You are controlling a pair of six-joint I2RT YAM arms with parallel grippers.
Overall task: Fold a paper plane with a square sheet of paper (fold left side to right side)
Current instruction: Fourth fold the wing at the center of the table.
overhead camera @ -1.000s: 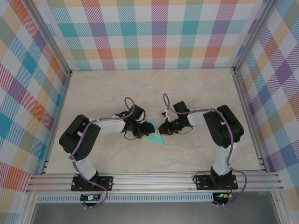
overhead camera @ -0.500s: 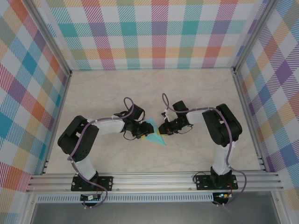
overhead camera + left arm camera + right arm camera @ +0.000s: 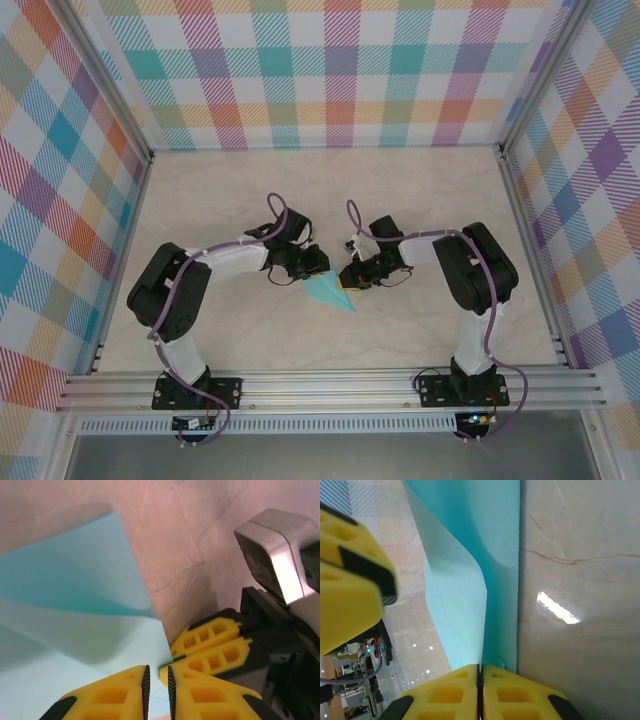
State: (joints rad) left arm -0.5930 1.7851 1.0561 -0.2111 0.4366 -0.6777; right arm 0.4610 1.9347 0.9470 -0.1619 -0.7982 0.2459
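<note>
Bright, even overhead light falls on my table [image 3: 430, 200], casting only faint, soft shadows; the top view is sharp, though its checked walls [image 3: 330, 70] splay outward at the edges. At my right wrist a white glare patch marks the tabletop. At my left wrist a soft shadow crosses the square sheet of paper [image 3: 60, 605], and the nearest parts blur.

The square sheet of paper [image 3: 328, 291] is thin plain teal, folded into a narrow pointed triangle near the middle of the bench [image 3: 420, 200]. Its tip points toward the bench's near right and its wider end toward the far left. One paler layer curls up off the bench, its edge pinched in the closed jaws of the right gripper [image 3: 480, 669]
</note>
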